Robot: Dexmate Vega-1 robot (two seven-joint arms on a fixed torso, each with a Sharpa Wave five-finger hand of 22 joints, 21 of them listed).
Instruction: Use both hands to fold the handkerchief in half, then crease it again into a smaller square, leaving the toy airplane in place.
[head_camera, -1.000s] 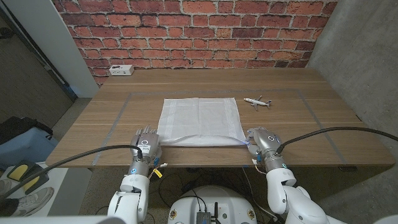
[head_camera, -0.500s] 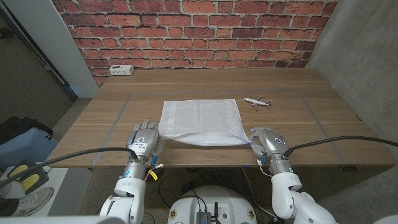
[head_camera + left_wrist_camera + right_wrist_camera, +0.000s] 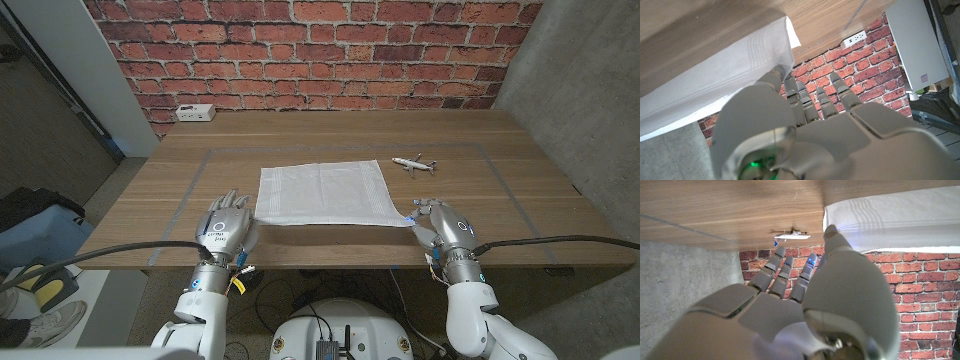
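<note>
At the near edge of the desk [image 3: 150, 200], the left robot hand [image 3: 227, 228] sits at the near left corner of the handkerchief [image 3: 325, 192], and the right robot hand [image 3: 443, 226] sits at its near right corner. In the left wrist view the left robot hand [image 3: 790, 125] has its thumb against the cloth's corner [image 3: 775, 45] while the other fingers [image 3: 822, 97] reach out straight and apart; whether it actually pinches the cloth cannot be told. In the right wrist view the thumb of the right robot hand [image 3: 800, 305] meets the handkerchief's corner [image 3: 880, 215], the other fingers [image 3: 782, 275] extended beside it; a grip there cannot be told either. The white handkerchief lies spread between the two hands in the middle of the desk, its near edge running from one robot hand to the other. Farther back and to the right, the toy airplane [image 3: 414, 163] rests on the wood just beyond the cloth's far right corner, apart from it. At the far left of the desk lies a white power strip [image 3: 194, 113], before the brick wall [image 3: 320, 50].
</note>
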